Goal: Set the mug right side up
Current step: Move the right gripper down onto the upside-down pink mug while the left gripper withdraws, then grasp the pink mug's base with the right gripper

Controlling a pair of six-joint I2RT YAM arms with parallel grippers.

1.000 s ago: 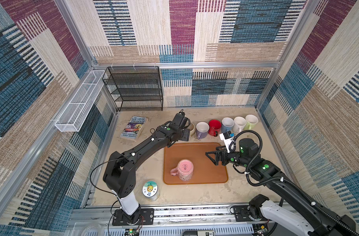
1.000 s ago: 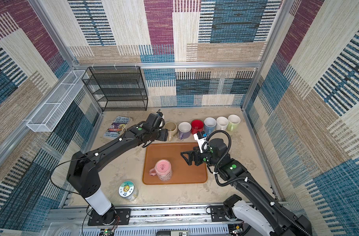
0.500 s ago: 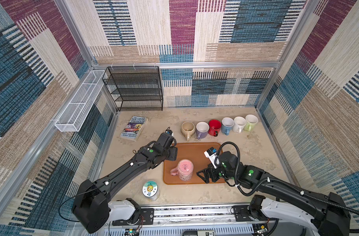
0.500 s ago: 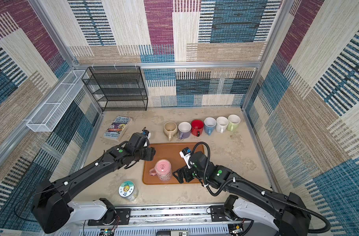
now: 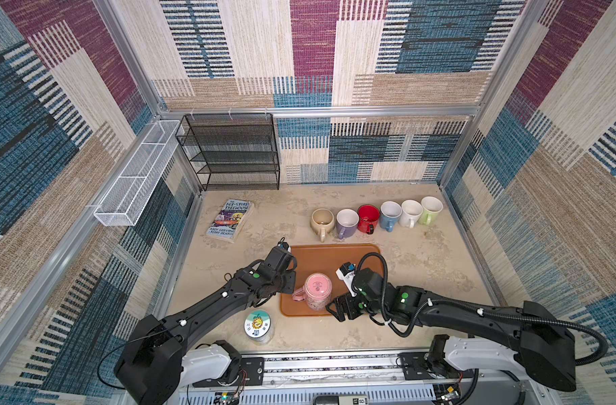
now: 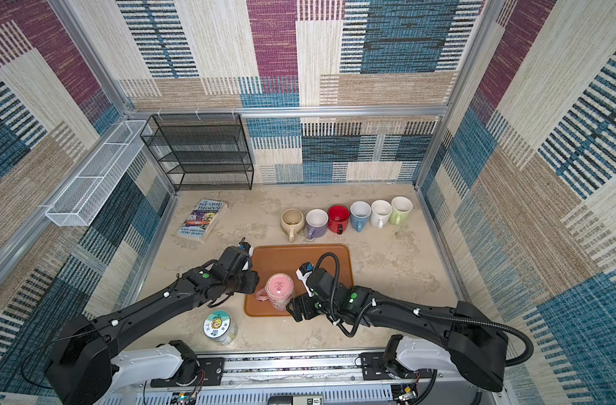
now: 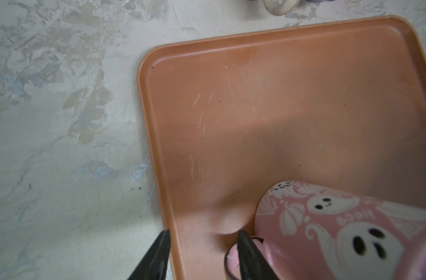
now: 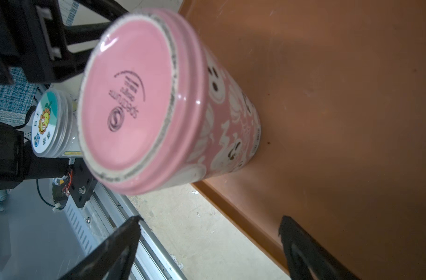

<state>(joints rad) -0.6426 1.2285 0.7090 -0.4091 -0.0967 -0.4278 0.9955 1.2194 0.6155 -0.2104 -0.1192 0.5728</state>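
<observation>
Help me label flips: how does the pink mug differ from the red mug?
The pink mug stands upside down, base up; the red mug is upright, mouth up. The pink mug sits on the orange tray; the red mug on the table. The pink mug bears white ghosts; the red mug looks plain. Both have one side handle.

Both arms rise from bases at the near edge of the table (image 5: 422,263) and converge toward its middle. Left arm (image 5: 212,305): stretched diagonally forward, wrist bent down; left tool (image 7: 204,232) points downward, its jaws partly apart with nothing clamped between them. Right arm (image 5: 457,312): laid low and long along the near edge, wrist turned sideways; right tool (image 8: 210,218) is tilted downward, its jaws spread wide and empty. The tools face each other, near but apart.
</observation>
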